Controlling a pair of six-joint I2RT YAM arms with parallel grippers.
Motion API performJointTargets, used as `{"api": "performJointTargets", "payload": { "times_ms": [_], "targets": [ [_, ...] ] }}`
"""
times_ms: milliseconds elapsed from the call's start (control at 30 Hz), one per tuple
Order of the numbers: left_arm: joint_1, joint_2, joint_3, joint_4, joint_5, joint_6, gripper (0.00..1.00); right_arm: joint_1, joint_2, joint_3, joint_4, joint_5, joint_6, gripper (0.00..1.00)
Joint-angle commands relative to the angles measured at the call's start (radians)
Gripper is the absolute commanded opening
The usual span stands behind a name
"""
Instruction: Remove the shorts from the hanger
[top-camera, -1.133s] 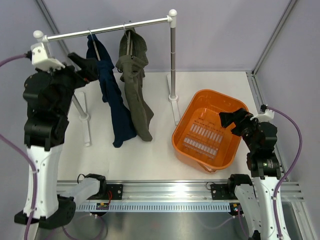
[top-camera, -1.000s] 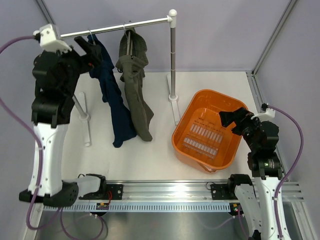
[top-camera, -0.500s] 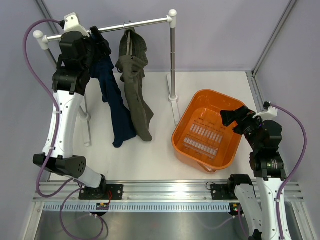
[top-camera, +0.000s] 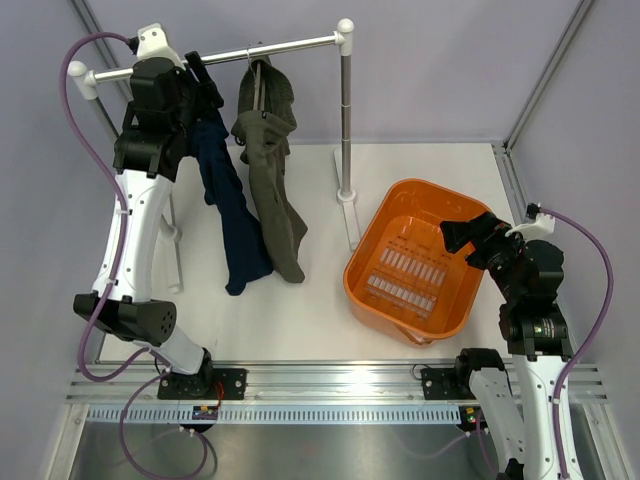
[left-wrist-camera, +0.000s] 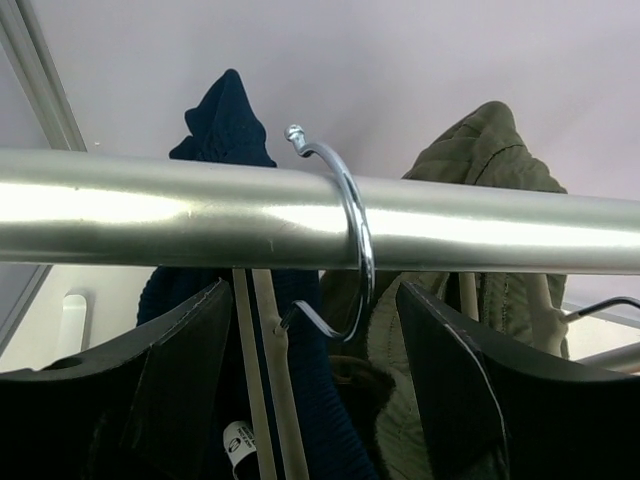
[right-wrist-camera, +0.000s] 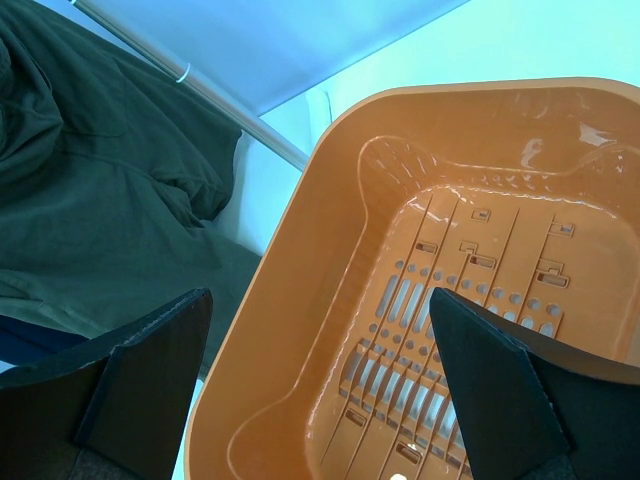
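Near the far edge of the worktop, the green shorts (top-camera: 270, 170) hang from a rail (top-camera: 290, 44), beside blue clothes (top-camera: 225, 200). They look soft, light and floppy; the thick waist seems best to grab. The left tool (left-wrist-camera: 312, 300) is closing around a hook (left-wrist-camera: 355, 220). The right tool (top-camera: 458, 236) is spread wide.

No legible text; only a small white tag (left-wrist-camera: 237, 441) on the navy garment (left-wrist-camera: 225, 120), print too blurred

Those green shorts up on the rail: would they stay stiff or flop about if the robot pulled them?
Probably floppy: the shorts hang in long limp folds. Likely light, as soft cloth. They may drag or snag, being bunched up under the rail.
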Motion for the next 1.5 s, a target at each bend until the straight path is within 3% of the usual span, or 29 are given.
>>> {"api": "performJointTargets", "payload": {
  "times_ms": [0, 533, 633, 900, 933, 967, 1133, 1467],
  "targets": [
    [0.0, 0.006, 0.032, 0.015, -0.032, 0.018, 0.7, -0.005, 0.006, 0.012, 0.011, -0.028, -0.022, 0.99],
    [0.0, 0.03, 0.026, -0.016, -0.051, 0.027, 0.61, -0.005, 0.01, 0.001, 0.008, -0.03, -0.031, 1.0],
    [0.0, 0.035, 0.027, -0.017, -0.052, 0.035, 0.56, -0.005, 0.01, 0.001, 0.005, -0.03, -0.032, 0.99],
    [0.003, 0.069, 0.083, -0.08, -0.055, 0.05, 0.18, -0.005, 0.013, 0.008, 0.0, -0.043, -0.029, 0.99],
    [0.003, 0.081, 0.101, -0.095, -0.051, 0.051, 0.03, -0.005, 0.013, 0.009, -0.001, -0.046, -0.029, 0.99],
    [0.003, 0.09, 0.125, -0.132, -0.048, 0.051, 0.0, -0.005, 0.014, 0.012, -0.003, -0.048, -0.029, 0.99],
    [0.003, 0.09, 0.256, -0.171, -0.031, 0.071, 0.0, -0.005, 0.014, 0.018, -0.008, -0.059, -0.031, 1.0],
    [0.002, -0.012, 0.23, -0.148, -0.023, 0.099, 0.0, -0.005, 0.01, 0.014, 0.008, -0.08, -0.038, 1.0]
  ]
}}
